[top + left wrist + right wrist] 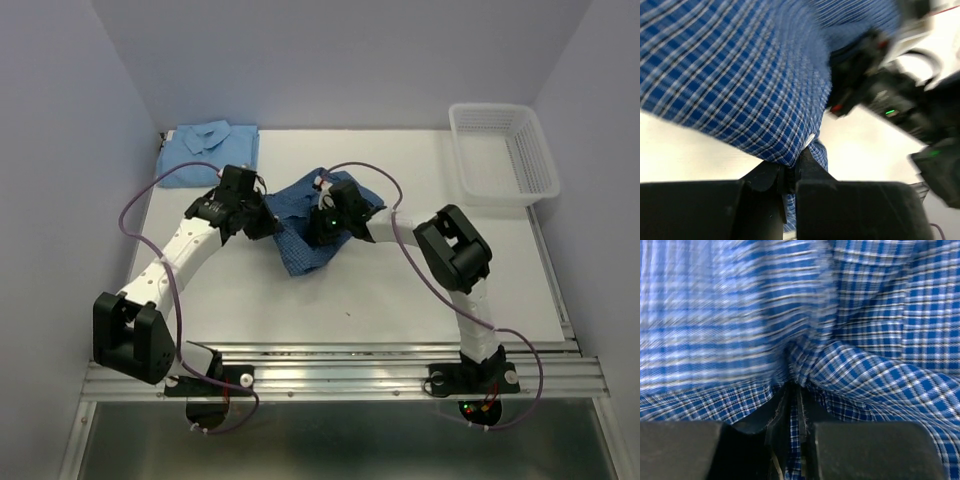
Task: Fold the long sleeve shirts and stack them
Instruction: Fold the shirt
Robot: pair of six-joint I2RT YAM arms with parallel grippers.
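Observation:
The dark blue checked shirt [300, 245] lies bunched at the table's middle, partly lifted between both arms. My left gripper [262, 222] is shut on its left edge; in the left wrist view the cloth [740, 85] hangs from the closed jaws of that gripper [791, 167]. My right gripper [322, 228] is shut on the shirt near its middle; the right wrist view is filled with checked cloth [865, 355] pinched in that gripper [794, 395]. The light sky blue shirt [205, 150] lies folded at the far left corner.
A white plastic mesh basket [502, 150] stands at the far right corner. The right arm's elbow [455, 250] rises over the right half of the table. Grey walls close in on three sides. The right gripper body [880, 95] shows in the left wrist view.

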